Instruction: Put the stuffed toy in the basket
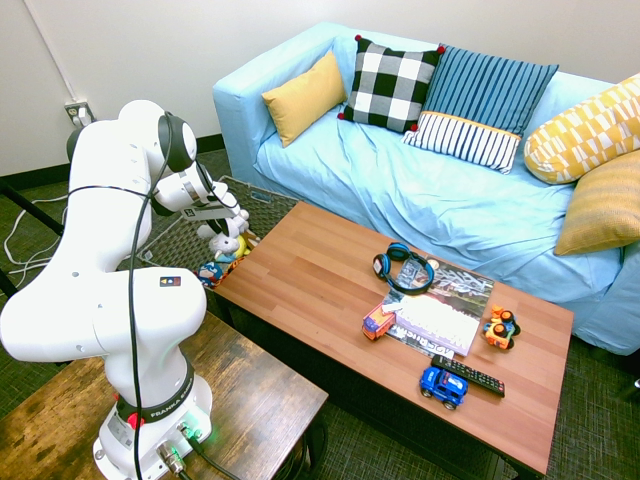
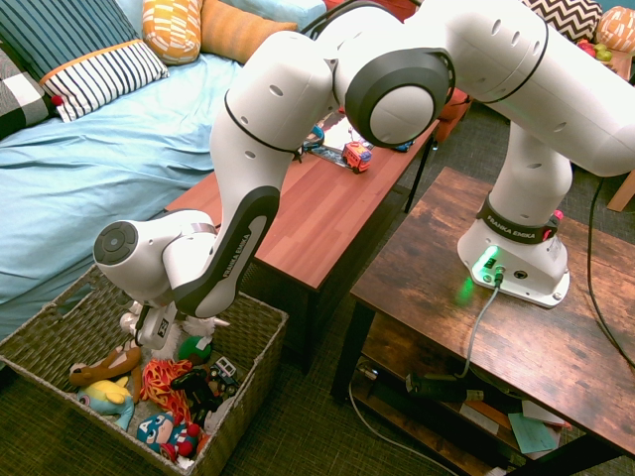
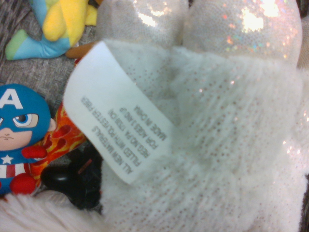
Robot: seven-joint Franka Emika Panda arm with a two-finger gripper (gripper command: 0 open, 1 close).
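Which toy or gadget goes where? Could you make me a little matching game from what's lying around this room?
Things:
1. stuffed toy
2. headphones
3. blue toy car
4. checked pillow

Places:
A. on the blue sofa
B. on the wooden table, next to the remote control
C. at the robot's hand, over the basket
D. on the wooden table, at the top corner of the magazine

Pairs: 1-C, 2-D, 3-B, 4-A
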